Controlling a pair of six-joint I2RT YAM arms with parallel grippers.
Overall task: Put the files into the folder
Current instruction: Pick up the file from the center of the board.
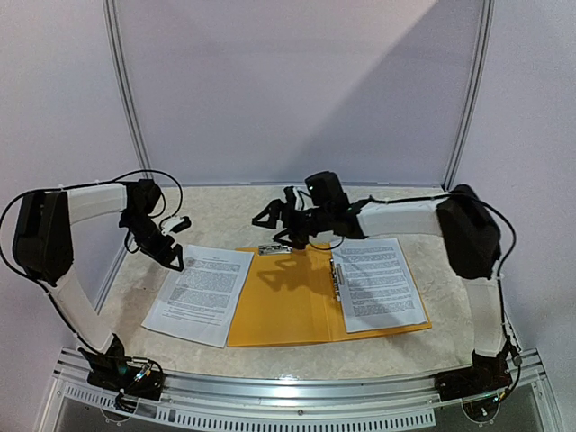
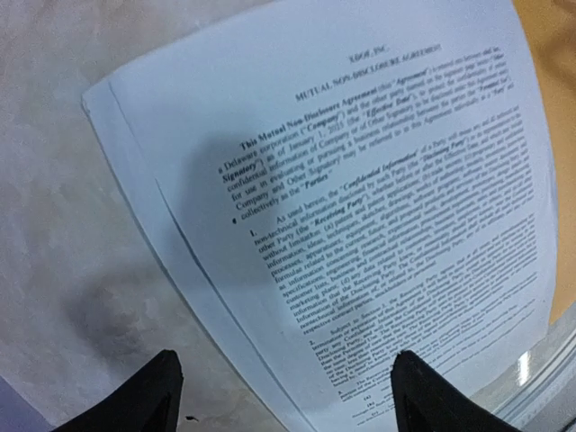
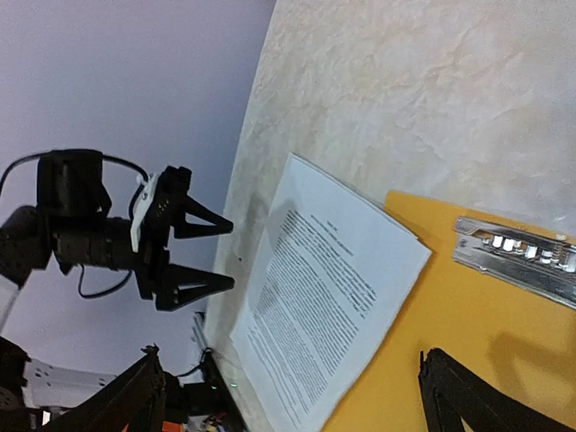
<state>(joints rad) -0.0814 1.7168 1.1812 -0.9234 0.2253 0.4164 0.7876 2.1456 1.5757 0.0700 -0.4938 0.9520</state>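
Note:
The orange-yellow folder (image 1: pixel 286 306) lies open on the table. One printed sheet (image 1: pixel 378 281) rests on its right half, beside the metal clip (image 1: pixel 337 277). A stack of files (image 1: pixel 200 292) lies to the left, its right edge overlapping the folder's left edge. My left gripper (image 1: pixel 178 243) hangs open just above the stack's far left corner, holding nothing. In the left wrist view the files (image 2: pixel 360 198) fill the frame and the open gripper (image 2: pixel 288 396) straddles their left edge. My right gripper (image 1: pixel 270 227) hovers open over the folder's far edge, empty; its view shows the files (image 3: pixel 324 288), the folder (image 3: pixel 468 315) and the left gripper (image 3: pixel 232 254).
A metal strip (image 3: pixel 517 256) lies at the folder's far edge (image 1: pixel 274 249). The beige marbled table (image 1: pixel 225 211) is bounded by white walls with poles (image 1: pixel 126 90) and an aluminium rail (image 1: pixel 297 387) along the near edge.

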